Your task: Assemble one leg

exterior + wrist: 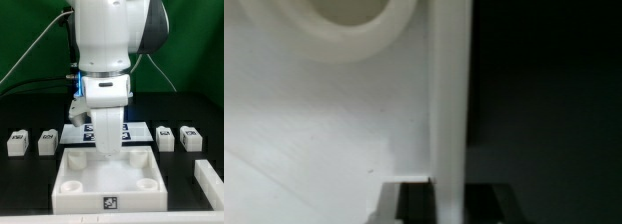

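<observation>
Top (80, 195), nearest the camera: a white tray with a tag on its front face and round sockets (70, 185) in the near corners.

Gripper (108, 150) is down at the top's far wall, mid-span. In the wrist view, dark fingers (411, 205) stand on either side of that wall; the wall fills the gap, so the jaws are clamped on it. The same view shows the top's (313, 120) floor and one socket (349, 15).

Four legs lie level with the far wall, apart from the top, none held: leg (15, 143) and leg (47, 142) at the exterior view's left, leg (166, 137) and leg (191, 138) at its right, tags showing.

Marker board (72, 130) lies behind the gripper, partly hidden by the arm.
</observation>
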### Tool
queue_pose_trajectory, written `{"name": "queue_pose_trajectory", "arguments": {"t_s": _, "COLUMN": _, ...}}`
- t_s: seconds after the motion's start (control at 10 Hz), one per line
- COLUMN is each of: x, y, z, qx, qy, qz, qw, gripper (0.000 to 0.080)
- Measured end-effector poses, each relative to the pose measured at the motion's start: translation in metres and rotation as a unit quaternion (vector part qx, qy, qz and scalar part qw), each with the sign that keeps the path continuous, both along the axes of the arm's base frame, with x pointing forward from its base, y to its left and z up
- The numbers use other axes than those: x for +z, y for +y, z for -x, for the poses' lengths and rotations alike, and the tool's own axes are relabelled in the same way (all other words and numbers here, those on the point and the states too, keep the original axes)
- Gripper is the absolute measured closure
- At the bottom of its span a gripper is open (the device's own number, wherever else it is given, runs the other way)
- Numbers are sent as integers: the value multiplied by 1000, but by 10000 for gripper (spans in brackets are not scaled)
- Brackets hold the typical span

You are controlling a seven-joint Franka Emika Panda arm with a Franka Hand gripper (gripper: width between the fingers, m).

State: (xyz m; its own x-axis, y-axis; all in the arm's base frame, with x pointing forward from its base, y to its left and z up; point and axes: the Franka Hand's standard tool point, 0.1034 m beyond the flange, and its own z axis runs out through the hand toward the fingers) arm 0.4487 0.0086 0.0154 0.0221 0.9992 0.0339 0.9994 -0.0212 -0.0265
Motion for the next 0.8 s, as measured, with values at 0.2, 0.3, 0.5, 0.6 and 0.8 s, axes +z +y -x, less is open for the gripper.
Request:
{"name": "queue_pose_trajectory", "arguments": {"t_s": 0.2, "x": -1, "y": 29, "z": -16, "qx": 9, "qy": -7, "qz": -9, "qw": 1000, "gripper": 739}}
{"name": "queue_pose_trajectory", "arguments": {"t_s": 0.3, "x": -1, "y": 40, "z": -26, "qx": 15, "qy": -11, "qz": -14, "qw": 1000, "gripper": 739}}
{"name": "queue_pose_trajectory", "arguments": {"t_s": 0.5, "x": -1, "y": 50, "z": -36, "qx": 18, "qy": -13, "qz": -19, "qw": 1000, "gripper": 739}}
{"name": "queue_pose_trajectory", "arguments": {"t_s": 0.6, "x": -2, "y": 52, "z": -40, "qx": 19, "qy": -16, "qz": -21, "qw": 999, "gripper": 739}}
{"name": "queue_pose_trajectory", "arguments": {"t_s": 0.8, "x": -2, "y": 56, "z": -41, "qx": 8, "qy": -16, "qz": -22, "qw": 1000, "gripper": 739}}
